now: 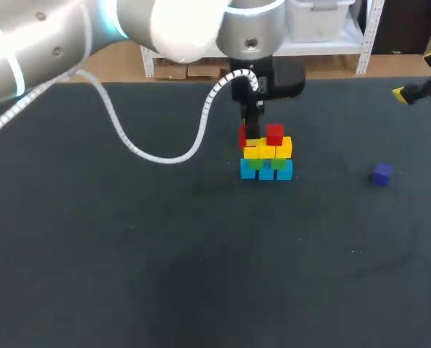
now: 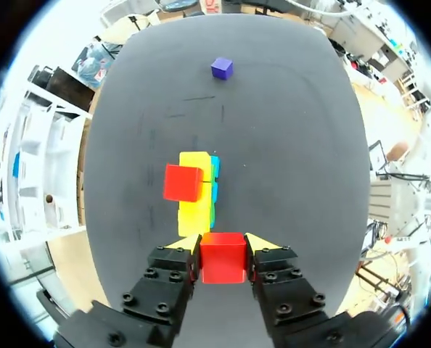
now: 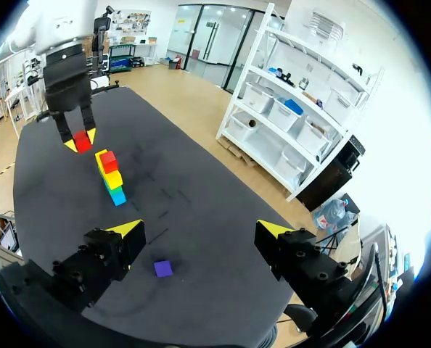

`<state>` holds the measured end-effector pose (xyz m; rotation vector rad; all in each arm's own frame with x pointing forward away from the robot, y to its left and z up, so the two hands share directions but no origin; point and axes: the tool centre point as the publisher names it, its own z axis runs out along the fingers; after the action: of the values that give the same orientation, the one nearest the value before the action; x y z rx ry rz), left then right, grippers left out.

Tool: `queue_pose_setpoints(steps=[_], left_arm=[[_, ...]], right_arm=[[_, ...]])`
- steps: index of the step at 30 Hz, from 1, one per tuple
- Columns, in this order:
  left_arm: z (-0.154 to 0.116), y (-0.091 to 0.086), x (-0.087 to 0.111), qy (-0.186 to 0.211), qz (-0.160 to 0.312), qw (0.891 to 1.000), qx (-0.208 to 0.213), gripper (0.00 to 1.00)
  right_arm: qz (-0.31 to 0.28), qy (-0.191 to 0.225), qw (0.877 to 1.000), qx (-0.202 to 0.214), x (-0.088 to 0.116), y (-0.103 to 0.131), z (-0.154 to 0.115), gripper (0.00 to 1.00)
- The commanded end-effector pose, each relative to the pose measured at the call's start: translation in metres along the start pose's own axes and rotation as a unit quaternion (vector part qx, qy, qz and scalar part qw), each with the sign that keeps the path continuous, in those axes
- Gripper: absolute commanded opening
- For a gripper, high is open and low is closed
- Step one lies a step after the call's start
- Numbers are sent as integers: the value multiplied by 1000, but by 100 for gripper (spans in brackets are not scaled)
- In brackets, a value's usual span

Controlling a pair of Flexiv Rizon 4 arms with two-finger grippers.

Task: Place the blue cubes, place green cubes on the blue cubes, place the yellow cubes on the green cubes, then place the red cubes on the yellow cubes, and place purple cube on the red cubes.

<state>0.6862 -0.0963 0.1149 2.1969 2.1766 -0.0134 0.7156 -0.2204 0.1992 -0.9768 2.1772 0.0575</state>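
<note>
On the dark table (image 1: 128, 275) the stack (image 1: 266, 156) just ahead of the left gripper (image 2: 223, 246) has its blue, green and yellow layers built, with one red cube (image 2: 182, 182) on top. The left gripper is clamped on the second red cube (image 2: 223, 262). By my reading, that cube and then the purple cube (image 2: 221, 68), lying well beyond the stack, are left. The right gripper (image 3: 199, 230) hangs spread and empty.
</note>
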Motion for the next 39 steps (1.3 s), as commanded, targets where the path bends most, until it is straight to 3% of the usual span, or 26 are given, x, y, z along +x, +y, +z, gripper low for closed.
queue_pose_setpoints(steps=[1, 13, 23, 39], left_arm=[[6, 13, -4, 16, 8, 1000, 23, 0], [11, 28, 2, -33, -2, 999, 1, 0], [17, 27, -8, -46, 26, 999, 4, 0], [22, 32, -19, -53, 34, 998, 7, 0]], right_arm=[[1, -2, 1000, 31, 2, 4, -1, 100], [1, -2, 1000, 31, 2, 4, -1, 100], [1, -2, 1000, 31, 2, 4, -1, 100], [1, -2, 1000, 31, 2, 4, -1, 100]])
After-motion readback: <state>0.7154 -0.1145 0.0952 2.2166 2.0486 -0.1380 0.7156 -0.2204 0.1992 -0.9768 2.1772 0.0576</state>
